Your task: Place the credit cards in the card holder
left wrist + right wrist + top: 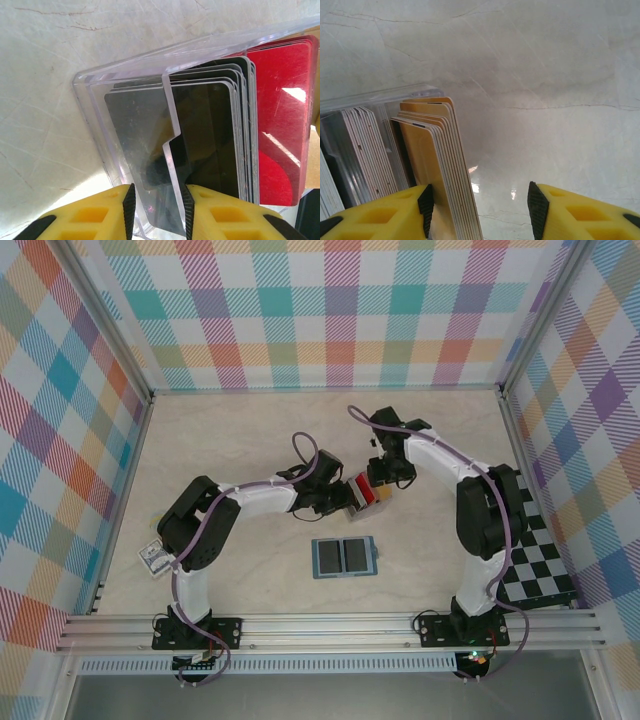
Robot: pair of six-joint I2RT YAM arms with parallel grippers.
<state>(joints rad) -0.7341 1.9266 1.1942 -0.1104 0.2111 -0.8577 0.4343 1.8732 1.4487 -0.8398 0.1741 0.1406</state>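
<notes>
**A:** Where were the credit cards [366,492]?

**B:** They stood on edge in a clear rack [125,75] at the centre of the overhead frame, on the pale desk [250,430]. They were thin, round-cornered and packed in rows. In the left wrist view a silver-grey card [135,140] was at the front, glossy black cards [210,150] were behind it, and a red card [280,125] was at the right edge.

**A:** And the gold ones?

**B:** The gold cards [432,165] made a tight stack at the lower left of the right wrist frame, just right of the rows of pale card edges.

**A:** The card holder [343,557]?

**B:** It lay open and flat just below the rack, apart from it. It had a teal rim and two greyer panels side by side.

**A:** What about the end effectors?

**B:** The left end effector [158,212] was clenched on the rack's front compartment, with the silver-grey card and a clear divider between its pads. The right end effector [481,210] was released. Its left pad was against the gold stack and its other pad stood well apart over bare desk.

**A:** Anything further out?

**B:** A chequered board [540,565] lay at the lower right of the overhead frame.
</notes>
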